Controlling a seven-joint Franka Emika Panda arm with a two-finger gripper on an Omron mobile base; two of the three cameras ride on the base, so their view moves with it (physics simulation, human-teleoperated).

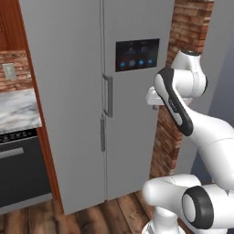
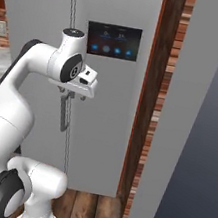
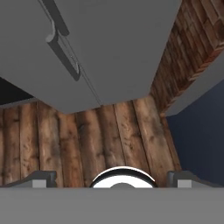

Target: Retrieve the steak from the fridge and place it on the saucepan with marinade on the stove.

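Both fridge (image 1: 77, 91) doors shut, contents hidden; gripper (image 3: 112, 179) empty, jaws wide apart.

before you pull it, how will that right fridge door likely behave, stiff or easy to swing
The fridge door is tall and wide, so it probably feels heavy and starts slowly. It is shut flush, so a seal may resist at first. Its vertical handle looks rigid and smooth; the open gripper could slip along it.
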